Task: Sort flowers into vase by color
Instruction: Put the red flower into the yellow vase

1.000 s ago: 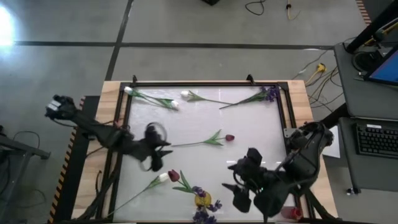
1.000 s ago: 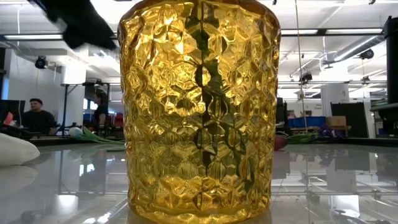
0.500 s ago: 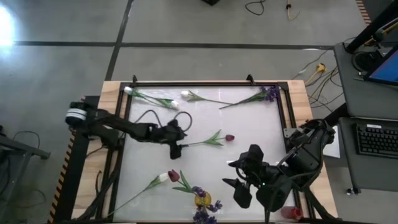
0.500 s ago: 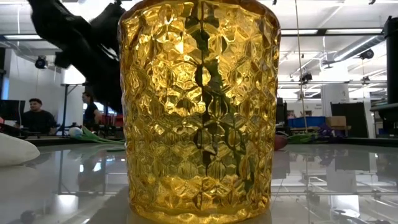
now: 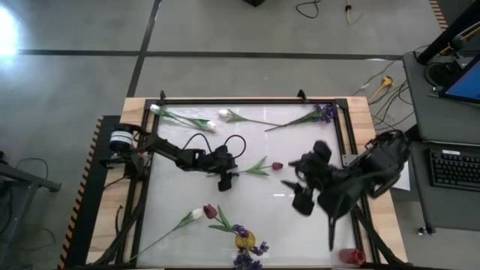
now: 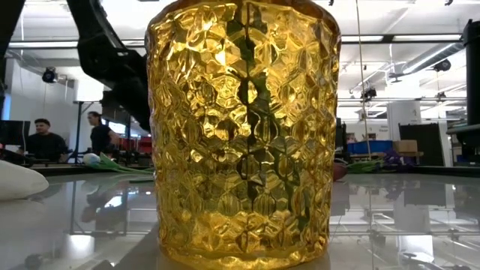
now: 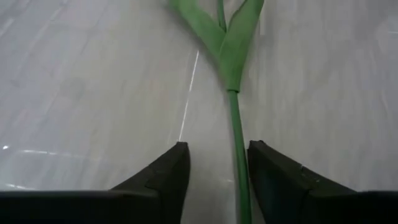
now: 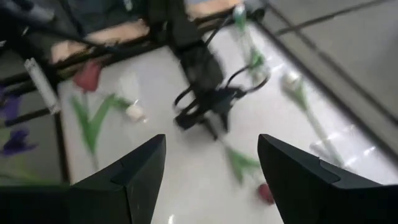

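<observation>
The white glossy counter (image 5: 247, 142) in its black frame with wooden edging carries everything. Biggest upon it is the amber faceted glass vase (image 6: 244, 131), which fills the low view and shows from above only as a yellow mouth (image 5: 244, 241) with purple blossom sprigs in it; take that vase as the landmark.

Away from the vase, toward the counter's middle, lies the dark red tulip on a thin green stem with a forked pair of leaves (image 5: 259, 168). The left end effector (image 5: 224, 178) sits over the bare end of that stem, its two dark fingers (image 7: 161, 180) released and standing either side of the stem (image 7: 238, 140), not yet closed on it. The right end effector (image 5: 300, 196) hangs on the other side of that tulip's bud, released and empty.

Just beside the vase lies a white tulip, and a second dark red tulip (image 5: 202, 213) stands in the vase. Along the counter's edge farthest from the vase lie two white tulips (image 5: 184, 119) (image 5: 240, 116) and a purple sprig (image 5: 319, 115).

The stem looks light, thin and springy, likely plastic over wire, and the counter is slick, so it may skid or roll under a sideways push. Taking hold of the bare stem below the leaves, square across it, seems the safest hold; the leaves and bud are soft and would crush or slip.
</observation>
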Controlling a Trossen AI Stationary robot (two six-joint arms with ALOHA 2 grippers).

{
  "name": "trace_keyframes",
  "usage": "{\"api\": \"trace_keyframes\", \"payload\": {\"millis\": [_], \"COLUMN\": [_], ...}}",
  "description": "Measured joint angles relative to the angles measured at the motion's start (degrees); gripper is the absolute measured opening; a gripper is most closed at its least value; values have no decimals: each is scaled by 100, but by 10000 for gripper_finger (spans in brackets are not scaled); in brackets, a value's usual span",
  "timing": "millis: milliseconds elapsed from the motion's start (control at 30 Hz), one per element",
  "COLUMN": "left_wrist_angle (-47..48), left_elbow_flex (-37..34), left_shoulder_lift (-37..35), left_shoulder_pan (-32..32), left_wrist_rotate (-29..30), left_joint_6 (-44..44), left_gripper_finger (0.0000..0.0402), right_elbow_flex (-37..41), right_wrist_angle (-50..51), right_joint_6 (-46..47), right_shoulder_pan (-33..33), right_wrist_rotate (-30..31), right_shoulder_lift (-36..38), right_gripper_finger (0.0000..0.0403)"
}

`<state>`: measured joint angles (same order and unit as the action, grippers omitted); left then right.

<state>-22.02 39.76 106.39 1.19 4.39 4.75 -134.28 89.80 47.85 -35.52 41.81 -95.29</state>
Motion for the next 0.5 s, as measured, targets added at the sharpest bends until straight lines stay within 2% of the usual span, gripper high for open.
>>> {"api": "trace_keyframes", "payload": {"millis": [100, 333, 500], "left_wrist_angle": [58, 223, 625], "left_elbow_flex": [70, 178, 403], "left_shoulder_lift": [11, 24, 23], "left_shoulder_pan": [5, 5, 5], "left_wrist_rotate": [-46, -84, -82], "left_joint_6": [2, -127, -7], "left_gripper_finger": [106, 13, 5], "right_elbow_flex": [0, 7, 33], "right_wrist_angle": [26, 24, 24], "right_joint_6": [-252, -453, -629], "right_shoulder_pan": [78, 80, 80], "right_wrist_rotate": [184, 185, 187], "right_shoulder_lift": [242, 689, 918], "right_gripper_finger": [246, 243, 238]}}
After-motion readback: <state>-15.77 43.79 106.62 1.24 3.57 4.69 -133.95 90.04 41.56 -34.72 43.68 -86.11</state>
